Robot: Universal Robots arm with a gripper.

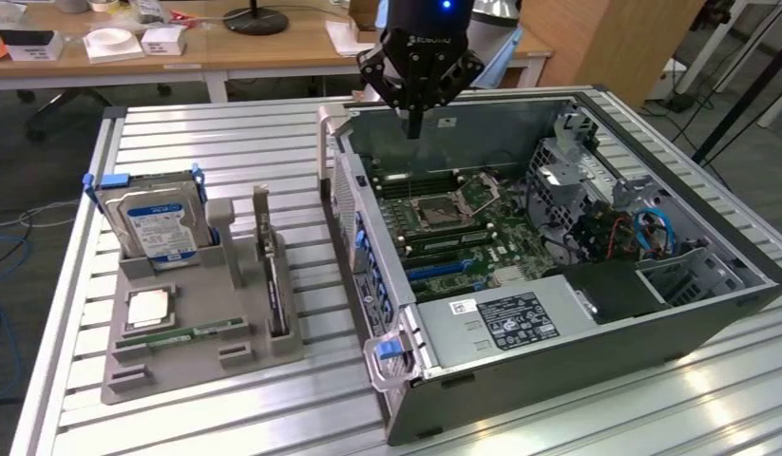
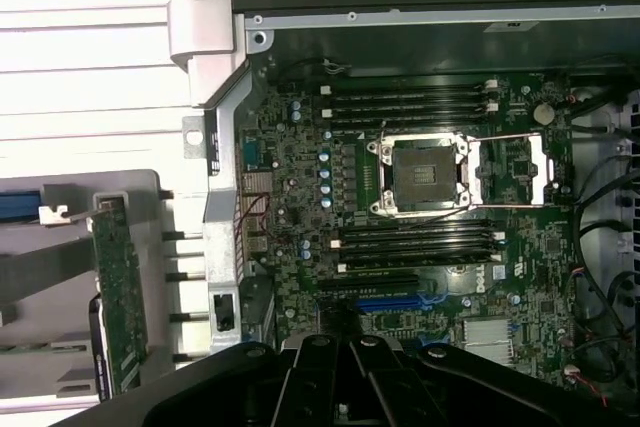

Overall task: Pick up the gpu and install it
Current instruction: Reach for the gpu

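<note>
The gpu (image 1: 274, 280) is a thin dark card standing on edge in a slot of the grey holder (image 1: 175, 372), with its silvery bracket at the far end. The wrist view catches it as a green board (image 2: 120, 297) beside the case wall. My gripper (image 1: 413, 128) hangs shut and empty over the back of the open computer case (image 1: 556, 332), well to the exterior view's right of the card. Its closed fingers (image 2: 350, 362) point down at the motherboard (image 2: 420, 237), close to the blue expansion slot (image 2: 395, 302).
On the same holder stand a silver hard drive (image 1: 162, 226) with a blue-white label, a processor (image 1: 147, 309) and a green memory stick (image 1: 188, 332). The case's tall side wall (image 1: 352, 237) separates holder and motherboard. Desks with boxes lie behind the slatted table.
</note>
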